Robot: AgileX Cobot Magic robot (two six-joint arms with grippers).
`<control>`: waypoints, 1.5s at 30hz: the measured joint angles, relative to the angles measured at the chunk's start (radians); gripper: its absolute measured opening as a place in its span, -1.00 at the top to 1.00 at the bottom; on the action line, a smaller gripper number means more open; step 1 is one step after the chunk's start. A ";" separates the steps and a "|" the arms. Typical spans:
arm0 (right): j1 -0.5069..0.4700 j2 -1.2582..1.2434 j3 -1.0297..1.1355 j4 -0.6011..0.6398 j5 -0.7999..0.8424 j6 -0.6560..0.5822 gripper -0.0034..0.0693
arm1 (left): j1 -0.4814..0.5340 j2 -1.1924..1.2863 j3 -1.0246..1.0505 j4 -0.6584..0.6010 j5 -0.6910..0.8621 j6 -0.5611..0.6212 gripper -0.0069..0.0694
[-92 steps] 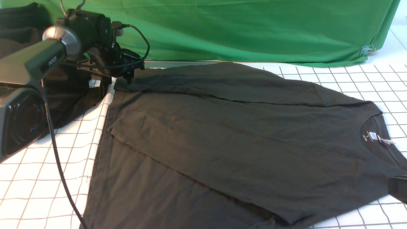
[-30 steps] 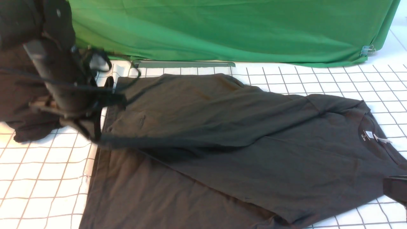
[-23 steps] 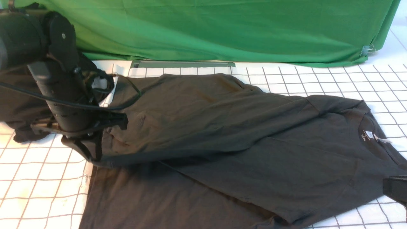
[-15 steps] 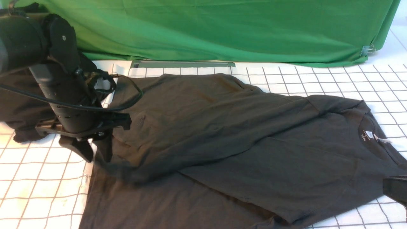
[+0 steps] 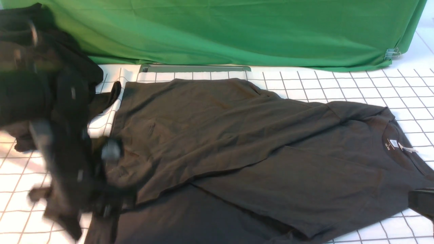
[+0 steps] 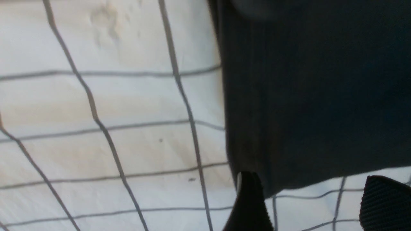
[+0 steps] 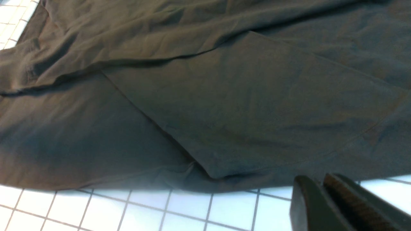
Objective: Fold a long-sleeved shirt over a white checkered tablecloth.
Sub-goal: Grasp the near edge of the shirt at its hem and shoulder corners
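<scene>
The dark brown-black long-sleeved shirt (image 5: 257,142) lies spread on the white checkered tablecloth (image 5: 339,84). Its neck and white label (image 5: 393,144) are at the right, and small white print shows inside the neck. The far side lies folded over the middle. My left arm (image 5: 67,176) is a blur at the near left, by the shirt's hem. In the left wrist view my left gripper (image 6: 311,205) is open over the tablecloth (image 6: 112,112), just off the shirt's hem corner (image 6: 305,96). My right gripper (image 7: 321,184) is shut and empty, beside the shirt's near edge (image 7: 224,112).
A plain green cloth (image 5: 237,30) hangs across the back, held by a metal clip (image 5: 391,52) at the right. A blacker garment bundle (image 5: 20,84) sits at the far left behind my left arm. A grey bar (image 5: 196,67) lies under the green cloth's edge.
My left gripper dragged the shirt's far side toward the near edge, opened and let it drop. The arm then swung down to the near left. The right arm stayed put.
</scene>
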 joint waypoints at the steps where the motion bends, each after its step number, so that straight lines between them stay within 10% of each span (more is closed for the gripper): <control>1: 0.000 0.000 0.000 0.000 0.001 0.000 0.76 | -0.016 -0.025 0.063 0.012 -0.028 -0.027 -0.30; 14: 0.000 0.131 -0.047 0.038 0.131 -0.091 0.76 | -0.024 -0.094 0.311 -0.011 -0.354 -0.074 -0.28; 22: 0.029 0.389 -0.200 0.054 0.335 -0.293 0.74 | -0.024 -0.119 0.318 -0.030 -0.354 0.011 0.71; 26: 0.122 0.489 -0.202 0.043 0.317 -0.337 0.66 | -0.024 -0.172 0.318 -0.032 -0.324 0.020 0.78; 37: 0.318 0.870 -0.208 -0.207 0.019 -0.183 -0.40 | -0.024 -0.450 0.318 -0.006 -0.201 0.015 0.78; 43: 0.318 0.980 -0.209 -0.246 -0.069 -0.141 -0.34 | -0.024 -0.481 0.318 0.027 -0.194 -0.010 0.78; 45: 0.319 0.990 -0.218 -0.260 -0.073 -0.133 -0.04 | -0.024 -0.481 0.319 0.030 -0.194 -0.012 0.78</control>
